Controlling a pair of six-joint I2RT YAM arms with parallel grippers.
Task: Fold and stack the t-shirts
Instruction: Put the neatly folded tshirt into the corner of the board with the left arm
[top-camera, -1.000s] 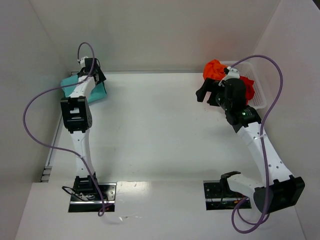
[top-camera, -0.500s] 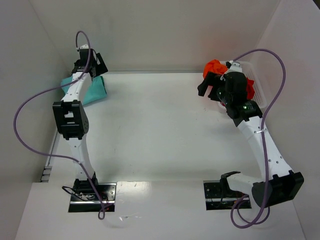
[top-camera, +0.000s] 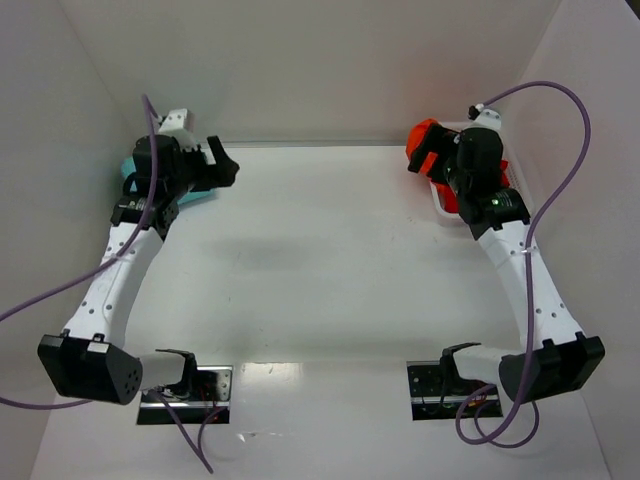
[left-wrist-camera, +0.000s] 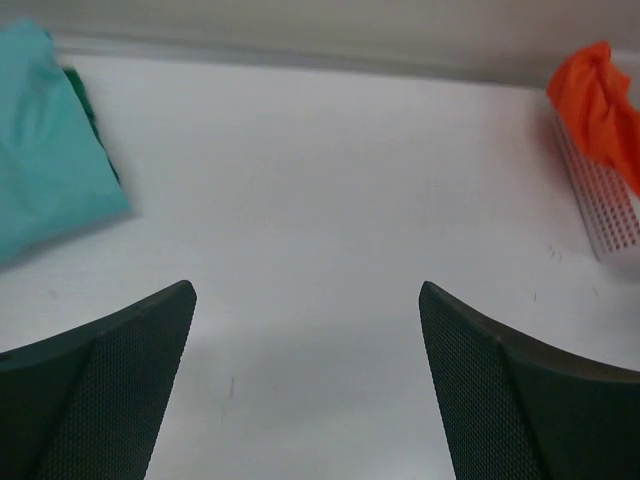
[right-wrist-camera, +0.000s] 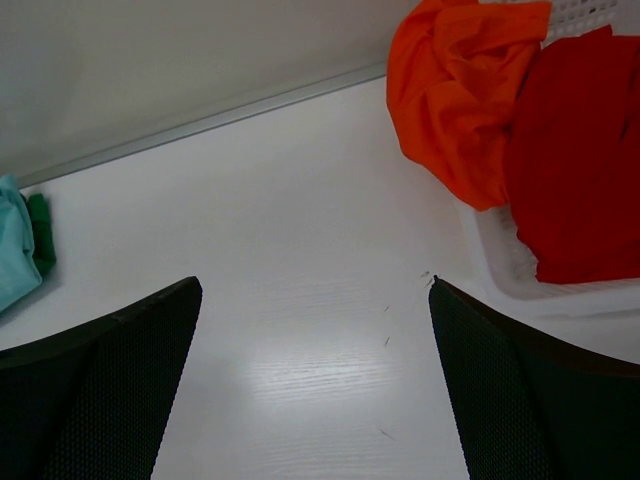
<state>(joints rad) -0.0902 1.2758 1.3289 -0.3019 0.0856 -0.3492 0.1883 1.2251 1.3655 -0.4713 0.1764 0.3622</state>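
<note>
A folded light teal t-shirt (left-wrist-camera: 45, 150) lies at the far left with a dark green t-shirt (left-wrist-camera: 85, 100) showing under its edge. In the top view my left gripper (top-camera: 217, 166) hovers just right of the teal t-shirt (top-camera: 128, 167), open and empty. The wrist view shows only bare table between its fingertips (left-wrist-camera: 307, 292). An orange t-shirt (right-wrist-camera: 455, 90) hangs over the basket's far left corner, and a red t-shirt (right-wrist-camera: 580, 160) lies inside it. My right gripper (right-wrist-camera: 313, 288) is open and empty, over the orange t-shirt (top-camera: 420, 135) in the top view.
The white mesh basket (right-wrist-camera: 510, 270) stands in the far right corner against the side wall. White walls close the table at the back and on both sides. The purple cables loop off both arms.
My left gripper has let go of the teal t-shirt, opened wider, and swung out to its right, the elbow dropping back. My right gripper has moved further toward the basket.
</note>
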